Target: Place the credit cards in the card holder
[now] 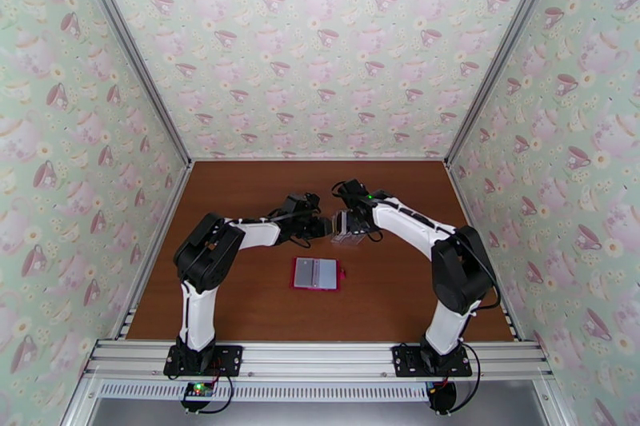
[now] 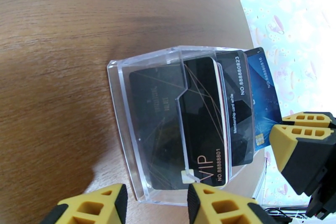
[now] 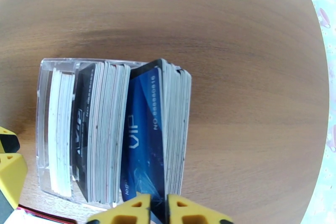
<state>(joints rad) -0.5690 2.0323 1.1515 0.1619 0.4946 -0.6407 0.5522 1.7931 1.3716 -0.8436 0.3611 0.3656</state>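
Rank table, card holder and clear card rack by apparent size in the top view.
Wooden table
Red card holder, lying open
Clear card rack, partly hidden, so less certain

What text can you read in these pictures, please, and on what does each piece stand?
"VIP NO.88888801": front black card.
"Membership card while", "NO.88880823": black card behind it.
"VIP", "NO.88880816": blue card.
Faint print on the leftmost black card in the clear rack: too faint to read.
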